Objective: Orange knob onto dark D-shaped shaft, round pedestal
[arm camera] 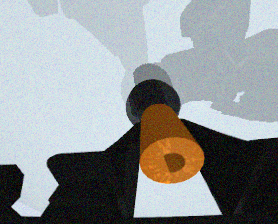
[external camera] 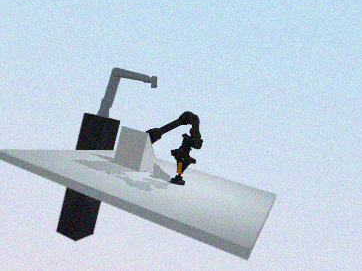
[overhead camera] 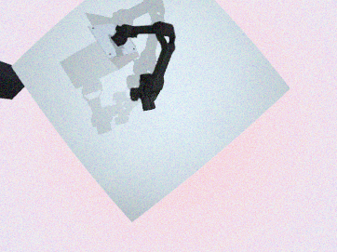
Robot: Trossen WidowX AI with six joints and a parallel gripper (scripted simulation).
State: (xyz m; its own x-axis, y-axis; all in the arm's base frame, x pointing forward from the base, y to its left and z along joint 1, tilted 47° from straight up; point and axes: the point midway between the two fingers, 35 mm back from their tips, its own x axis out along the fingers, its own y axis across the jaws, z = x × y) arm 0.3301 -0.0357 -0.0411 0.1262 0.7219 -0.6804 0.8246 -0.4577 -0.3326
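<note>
- Tool (arm camera: 170, 200): clamped on the orange knob (arm camera: 169, 145), the dark fingers flanking it on either side in the wrist view
- Orange knob: held roughly upright above the round pedestal (arm camera: 150, 100); its near end face shows a D-shaped hole
- Round pedestal: dark, standing on the pale worktop (external camera: 220, 201); the far end of the knob overlaps it in the wrist view, and whether they touch cannot be told
- Exterior view: the knob (external camera: 179, 167) appears just above the pedestal (external camera: 177, 181), possibly with a small gap
- Arm (overhead camera: 160, 61): bent over the worktop (overhead camera: 223, 99)
</note>
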